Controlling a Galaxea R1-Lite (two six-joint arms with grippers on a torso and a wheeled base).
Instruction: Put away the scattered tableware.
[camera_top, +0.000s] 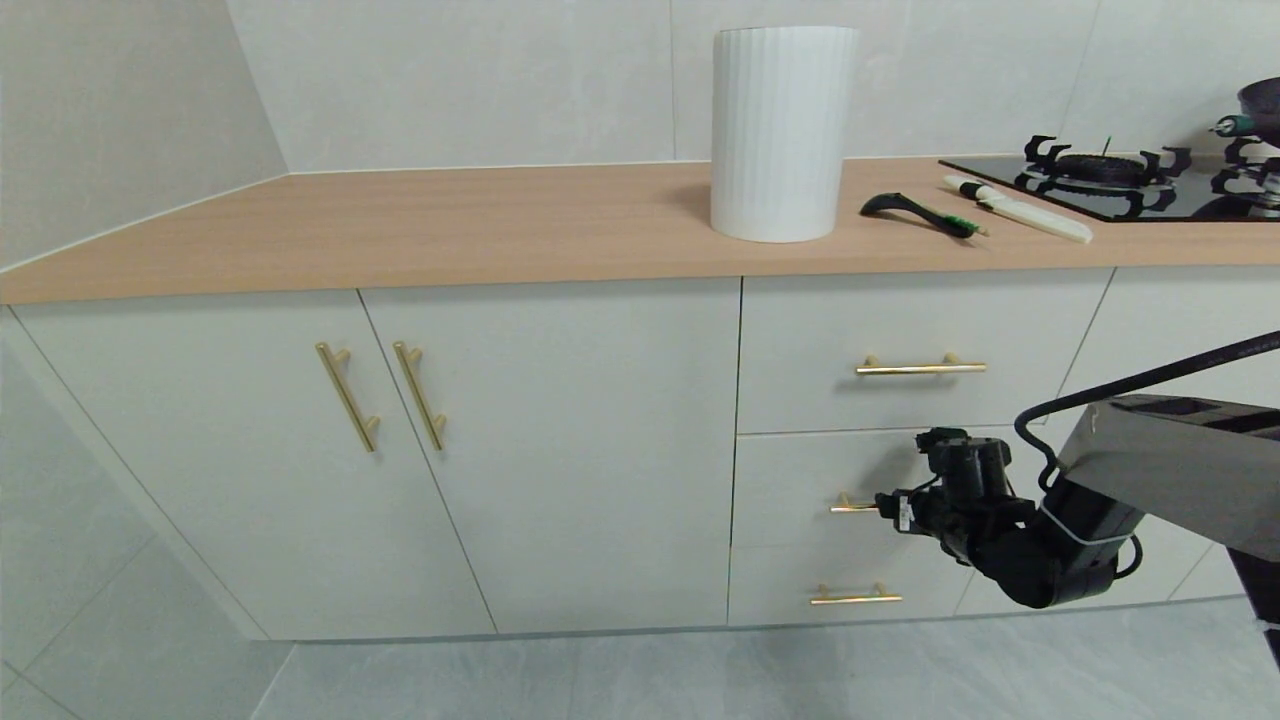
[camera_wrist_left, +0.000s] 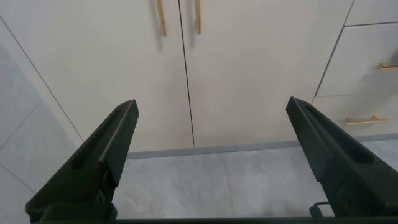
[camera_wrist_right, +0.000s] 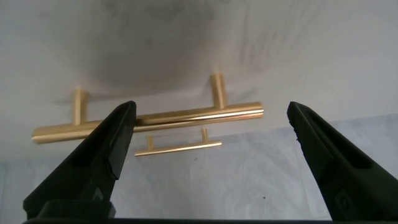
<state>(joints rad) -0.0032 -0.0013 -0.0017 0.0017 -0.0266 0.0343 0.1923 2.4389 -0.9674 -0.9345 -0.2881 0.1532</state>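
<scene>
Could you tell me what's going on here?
The robot's right gripper is open at the gold bar handle of the middle white drawer, not closed on it. The left gripper hangs open, empty, facing the cabinet doors. A black green-handled ladle and a long white utensil lie on the wooden countertop.

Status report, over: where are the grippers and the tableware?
Right gripper open at middle drawer handle. Left gripper open, facing cabinet doors. Black spoon, white utensil on counter, untouched. White canister stands beside them.

Countertop (camera_top: 450, 225): matt wood grain. Drawer handle (camera_wrist_right: 149, 118): polished brass-coloured metal. Canister (camera_top: 782, 130): ribbed, matt white. My right gripper (camera_wrist_right: 211, 106): matt black plastic.
</scene>
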